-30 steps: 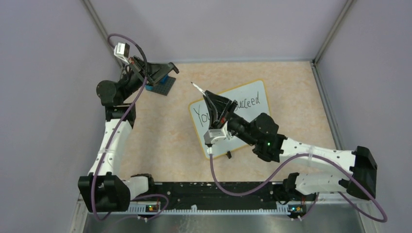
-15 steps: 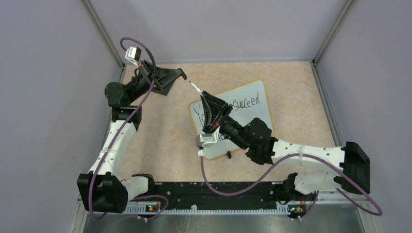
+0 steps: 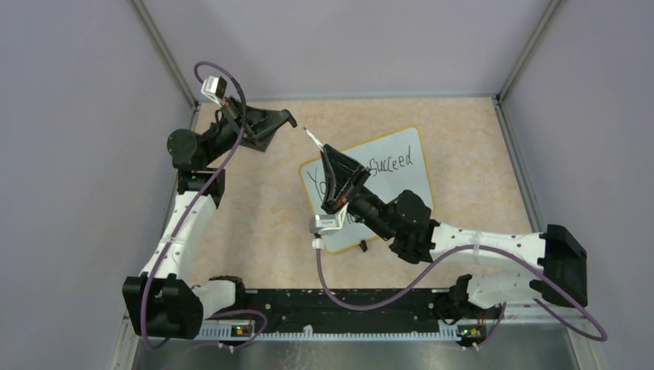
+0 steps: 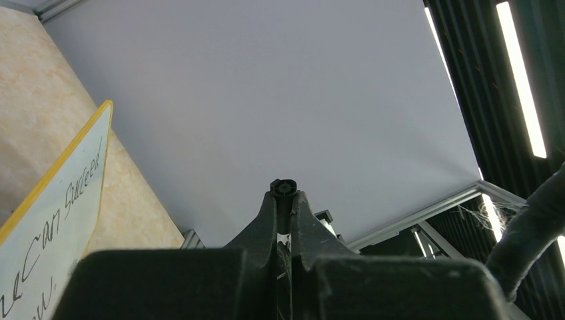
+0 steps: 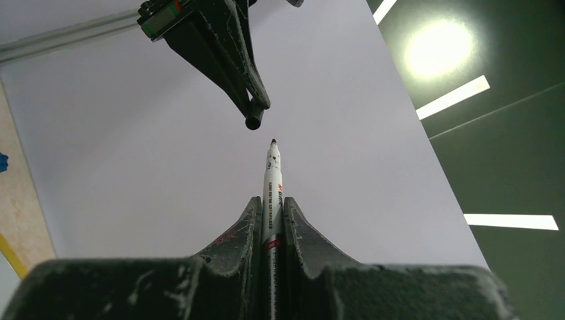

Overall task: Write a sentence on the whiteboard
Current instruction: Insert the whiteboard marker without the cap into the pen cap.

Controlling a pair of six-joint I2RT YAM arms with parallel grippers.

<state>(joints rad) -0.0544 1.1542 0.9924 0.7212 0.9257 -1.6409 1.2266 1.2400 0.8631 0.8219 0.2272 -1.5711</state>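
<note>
White marker (image 5: 271, 177) is sitting pinched betw. R gripper (image 5: 270, 205) fingers, tip pointing at small black cap (image 4: 282, 188), just apart. L gripper (image 4: 284, 203) is squeezing that cap, twd far-left corner. Whiteboard (image 3: 409, 189) is lying mid-table, nearer far edge; R arm is partly covering the sentence (image 3: 389, 163).

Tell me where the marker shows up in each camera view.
Top external: marker juts from the right fingers, in the picture just above the whiteboard's far-left corner.
Left wrist: not in it.
Right wrist: marker at centre, upright between the fingers, tip up.
Shared landmark: the black cap in the left fingers, in all three views.
</note>
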